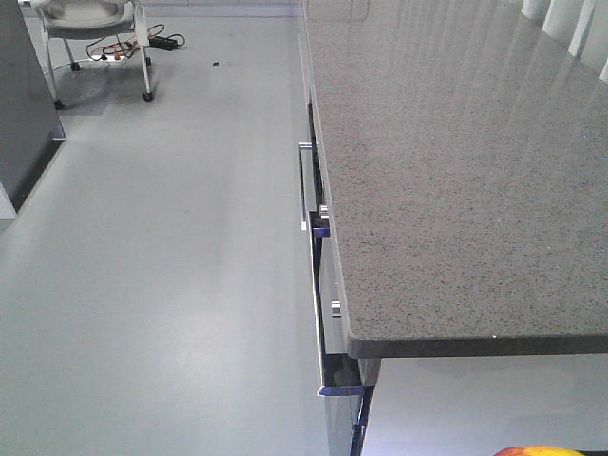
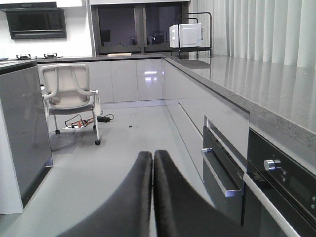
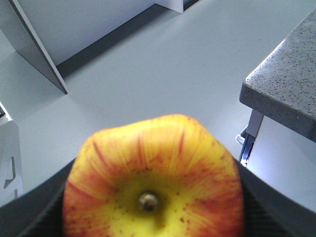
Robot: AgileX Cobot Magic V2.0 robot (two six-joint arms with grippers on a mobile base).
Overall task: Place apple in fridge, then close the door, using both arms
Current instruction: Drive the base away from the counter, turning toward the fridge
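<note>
The apple, red-streaked with a yellow stem dimple, fills the lower part of the right wrist view. My right gripper is shut on it, with black fingers showing on both sides. The apple's top just shows at the bottom edge of the front view. My left gripper hangs over the floor, shut with nothing between its fingers. I cannot make out the fridge or the door in any view.
A speckled grey countertop runs along the right, with drawers and a bar handle below it. An oven sits under it. A dark grey counter panel stands left, with an office chair behind it. Open grey floor lies between.
</note>
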